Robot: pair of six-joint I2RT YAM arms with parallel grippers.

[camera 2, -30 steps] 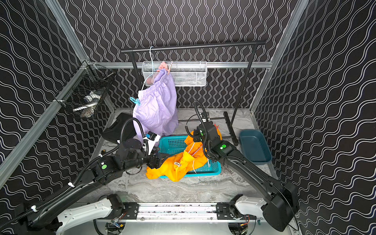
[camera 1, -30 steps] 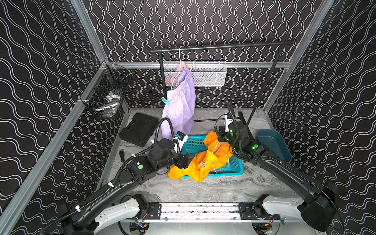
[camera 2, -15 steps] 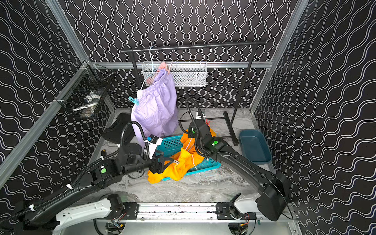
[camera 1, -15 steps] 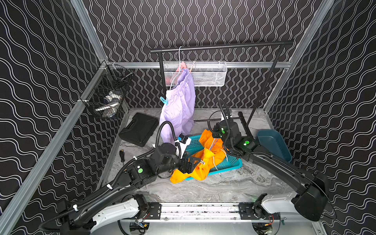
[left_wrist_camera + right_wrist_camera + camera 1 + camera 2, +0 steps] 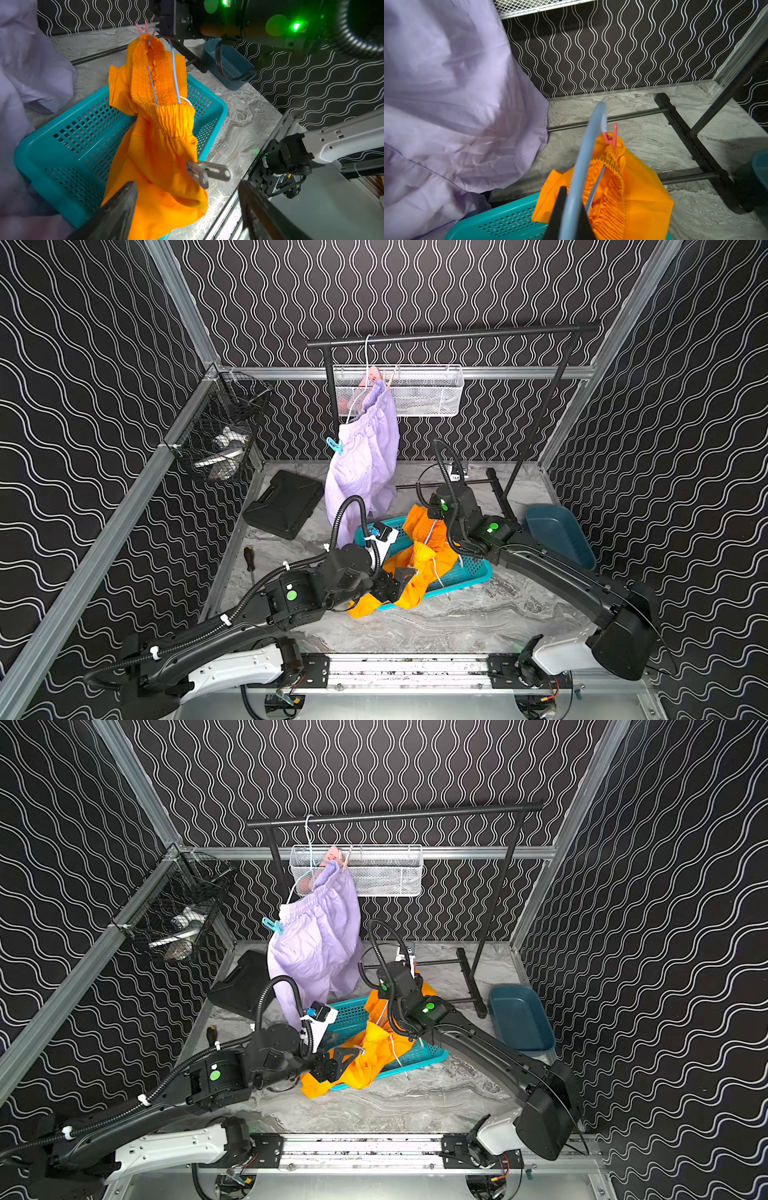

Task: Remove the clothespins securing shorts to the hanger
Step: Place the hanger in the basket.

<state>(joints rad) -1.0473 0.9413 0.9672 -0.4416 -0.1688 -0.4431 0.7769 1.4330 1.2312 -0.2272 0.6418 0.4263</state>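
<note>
**Left gripper spread before the whitish clothespin, hanger held over the teal basket**

In the last second the right gripper, clamped on the light-blue hanger, has drawn the orange shorts to the left over the teal basket. The left gripper has widened, and its jaws now stand apart just short of the whitish clothespin, which is clipped to the fabric over the basket's near rim. That pin looks ready to be taken, while the red clothespin still bites the waistband. Behind the basket, the lilac shorts and the rack foot crowd in. The bare desk in front of the basket offers room.
</note>
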